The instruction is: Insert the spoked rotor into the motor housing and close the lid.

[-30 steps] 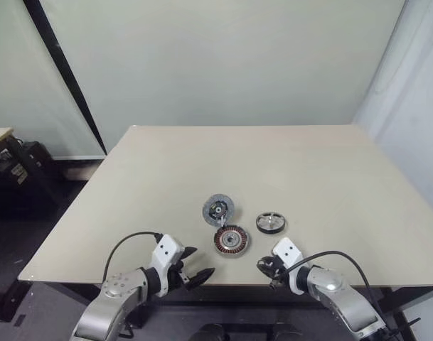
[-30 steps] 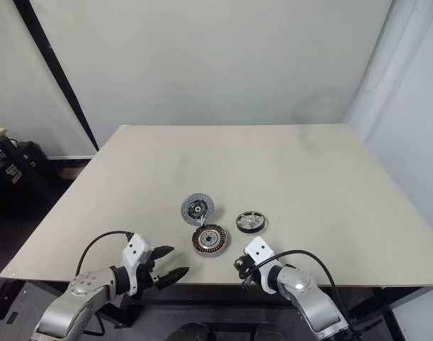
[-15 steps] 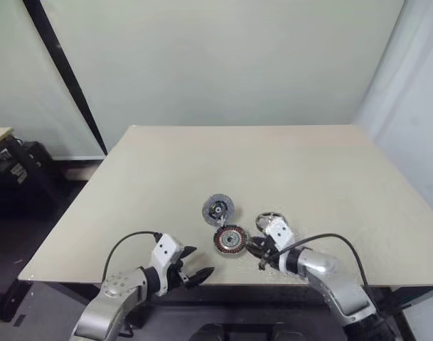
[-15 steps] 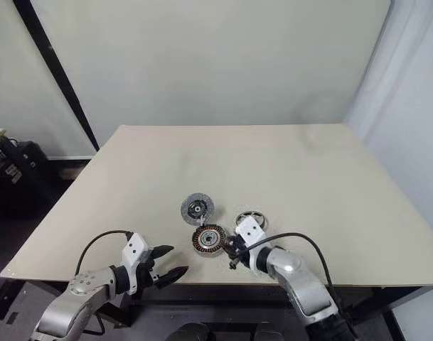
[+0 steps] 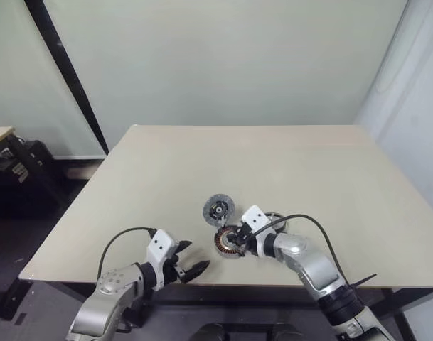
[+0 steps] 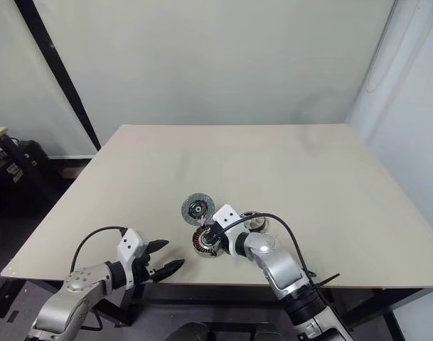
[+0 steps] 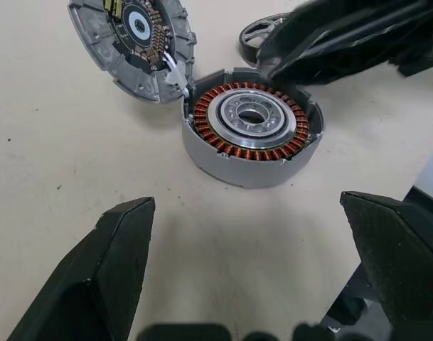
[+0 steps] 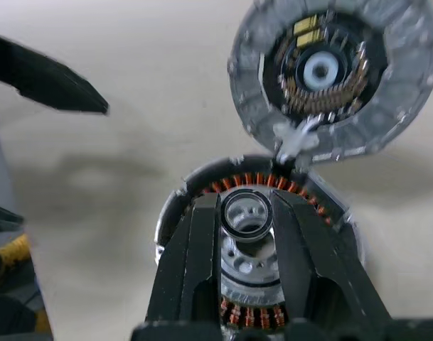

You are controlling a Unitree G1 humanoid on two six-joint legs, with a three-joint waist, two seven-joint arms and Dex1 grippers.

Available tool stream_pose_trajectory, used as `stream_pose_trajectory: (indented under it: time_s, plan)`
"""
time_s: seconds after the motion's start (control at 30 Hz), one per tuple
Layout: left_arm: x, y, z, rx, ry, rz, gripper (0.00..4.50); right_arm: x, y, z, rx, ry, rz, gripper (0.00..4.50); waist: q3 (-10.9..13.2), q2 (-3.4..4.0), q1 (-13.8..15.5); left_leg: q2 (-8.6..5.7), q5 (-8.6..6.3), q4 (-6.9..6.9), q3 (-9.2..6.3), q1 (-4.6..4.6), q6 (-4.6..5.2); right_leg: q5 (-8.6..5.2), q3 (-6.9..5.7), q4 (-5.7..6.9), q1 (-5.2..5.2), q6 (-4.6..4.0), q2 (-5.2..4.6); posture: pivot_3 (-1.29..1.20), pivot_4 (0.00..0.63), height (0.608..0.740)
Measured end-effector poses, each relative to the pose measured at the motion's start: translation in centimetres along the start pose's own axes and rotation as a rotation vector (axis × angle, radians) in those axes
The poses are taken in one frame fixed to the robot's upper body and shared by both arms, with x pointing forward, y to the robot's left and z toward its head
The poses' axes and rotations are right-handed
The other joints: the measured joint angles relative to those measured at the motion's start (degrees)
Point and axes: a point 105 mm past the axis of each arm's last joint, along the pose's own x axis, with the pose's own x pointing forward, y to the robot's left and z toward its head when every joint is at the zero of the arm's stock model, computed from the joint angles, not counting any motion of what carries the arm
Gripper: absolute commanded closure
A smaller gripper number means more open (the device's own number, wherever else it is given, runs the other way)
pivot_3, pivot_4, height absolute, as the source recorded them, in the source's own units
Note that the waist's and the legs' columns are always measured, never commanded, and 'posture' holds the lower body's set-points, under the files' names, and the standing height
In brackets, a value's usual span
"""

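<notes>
The motor housing [image 7: 252, 135], a grey cup with copper windings around a pale centre, lies near the table's front edge. The lid [image 5: 218, 209] lies just behind it, inner side up, joined to its rim by a small pale tab. To the right of the housing the spoked rotor [image 7: 262, 32] rests on the table, partly covered by my right arm. My right gripper [image 8: 246, 209] hovers over the housing's centre, shut on a small metal ring [image 8: 246, 222]. My left gripper [image 5: 191, 259] stands open at the front edge, left of the housing, holding nothing.
The pale table [image 5: 287, 163] stretches wide behind the parts. A dark stand [image 5: 17, 163] sits off the table's left side. The front edge of the table runs just below the left gripper.
My right gripper has swung left and forward from the table's front edge to above the housing, passing in front of the rotor. The left gripper has shifted slightly left.
</notes>
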Motion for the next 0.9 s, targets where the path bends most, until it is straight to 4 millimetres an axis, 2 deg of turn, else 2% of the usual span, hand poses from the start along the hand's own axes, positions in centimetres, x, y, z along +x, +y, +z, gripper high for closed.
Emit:
stream_pose_trajectory:
  time_s: [0.9]
  plan:
    - [-0.1, -0.1, -0.4, -0.01, -0.004, 0.019, 0.0, 1.9, -0.3, -1.4, 0.007, 0.049, -0.009, 3.78, -0.01, 0.02, -0.23, 0.0, 0.01, 0.0, -0.01, 0.09, -0.01, 0.01, 0.01, 0.07, 0.01, 0.0, 0.04, 0.0, 0.0, 0.74]
